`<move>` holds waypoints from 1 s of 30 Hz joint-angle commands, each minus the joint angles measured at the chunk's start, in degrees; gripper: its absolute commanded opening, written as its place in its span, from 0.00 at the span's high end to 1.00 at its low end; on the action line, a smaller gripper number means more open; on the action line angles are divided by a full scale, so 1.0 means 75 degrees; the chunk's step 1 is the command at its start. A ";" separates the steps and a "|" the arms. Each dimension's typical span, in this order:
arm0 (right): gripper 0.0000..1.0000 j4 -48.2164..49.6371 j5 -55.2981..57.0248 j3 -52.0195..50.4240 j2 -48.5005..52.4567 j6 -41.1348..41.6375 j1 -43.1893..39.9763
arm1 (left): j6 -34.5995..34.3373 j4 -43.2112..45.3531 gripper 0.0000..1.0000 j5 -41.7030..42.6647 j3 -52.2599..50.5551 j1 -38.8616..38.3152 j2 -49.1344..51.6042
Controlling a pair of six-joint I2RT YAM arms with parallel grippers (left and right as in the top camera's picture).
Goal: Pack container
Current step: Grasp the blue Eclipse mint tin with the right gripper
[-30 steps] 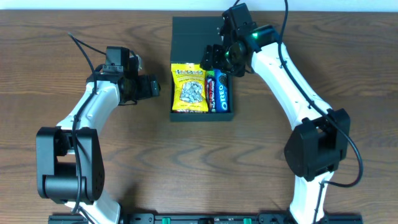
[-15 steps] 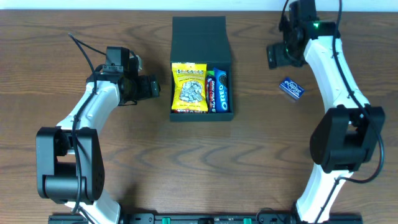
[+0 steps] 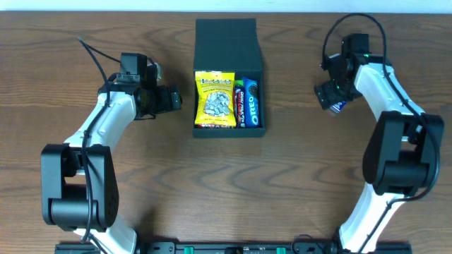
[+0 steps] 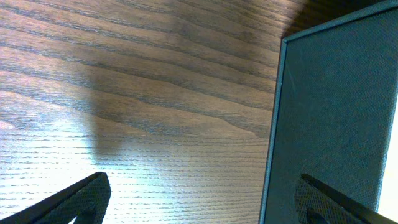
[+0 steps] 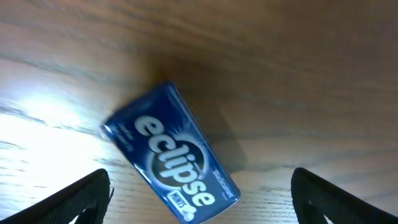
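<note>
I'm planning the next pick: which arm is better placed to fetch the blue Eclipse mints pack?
Right. The right gripper hovers directly over the Eclipse mints pack with its jaws open. The left gripper sits beyond the container, on its far side.

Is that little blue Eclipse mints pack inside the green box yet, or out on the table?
Outside. The Eclipse pack lies flat on the bare wooden table, right of the container, beneath the open right claw.
</note>
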 commanded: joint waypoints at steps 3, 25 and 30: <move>0.14 0.0356 -0.0393 -0.0347 -0.0102 -0.0157 -0.0117 | 0.0160 0.0003 0.05 -0.0052 0.0157 0.0020 -0.0146; 0.34 0.0889 -0.0839 -0.0525 0.0207 0.0073 -0.0117 | 0.0157 0.0009 0.05 -0.0050 0.0157 0.0020 -0.0146; 0.46 0.0880 -0.1078 -0.0525 0.0321 0.0207 -0.0117 | 0.0157 0.0003 0.05 -0.0050 0.0157 0.0020 -0.0146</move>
